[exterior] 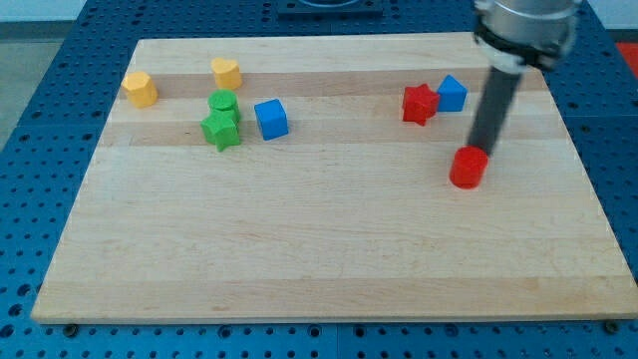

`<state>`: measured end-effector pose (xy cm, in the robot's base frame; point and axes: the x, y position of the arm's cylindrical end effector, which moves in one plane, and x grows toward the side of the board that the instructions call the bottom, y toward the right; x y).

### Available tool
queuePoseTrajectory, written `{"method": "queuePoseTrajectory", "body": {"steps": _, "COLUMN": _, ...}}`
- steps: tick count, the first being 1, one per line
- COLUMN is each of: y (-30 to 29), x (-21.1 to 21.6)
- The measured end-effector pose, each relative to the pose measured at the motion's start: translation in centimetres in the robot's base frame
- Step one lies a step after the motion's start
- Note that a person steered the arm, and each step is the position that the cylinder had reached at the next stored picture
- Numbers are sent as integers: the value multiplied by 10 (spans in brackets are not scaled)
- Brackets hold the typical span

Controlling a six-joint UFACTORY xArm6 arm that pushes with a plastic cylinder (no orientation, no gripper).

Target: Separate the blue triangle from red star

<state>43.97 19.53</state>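
upper left: orange block (141, 89), yellow block (226, 72), green cylinder (223, 102) touching green star (220, 129), blue cube (270, 119) | upper right: red star (420, 104) touching blue triangle (452, 93) | no jaws, my tip (482, 151) just above red cylinder (468, 168) | pale wooden table (319, 249)

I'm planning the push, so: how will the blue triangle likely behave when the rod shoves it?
The blue triangle looks squat and flat-based, so it should slide, not tip or roll. It touches the red star, so a leftward push would likely drag the star along. My tip sits just above the red cylinder, lower right of the pair.
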Motion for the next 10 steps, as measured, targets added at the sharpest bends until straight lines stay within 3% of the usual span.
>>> {"method": "queuePoseTrajectory", "body": {"steps": 2, "y": -6, "x": -96}}
{"method": "queuePoseTrajectory", "body": {"steps": 4, "y": -64, "x": -129}}
{"method": "queuePoseTrajectory", "body": {"steps": 8, "y": -190, "x": -108}}
{"method": "queuePoseTrajectory", "body": {"steps": 10, "y": -204, "x": -97}}
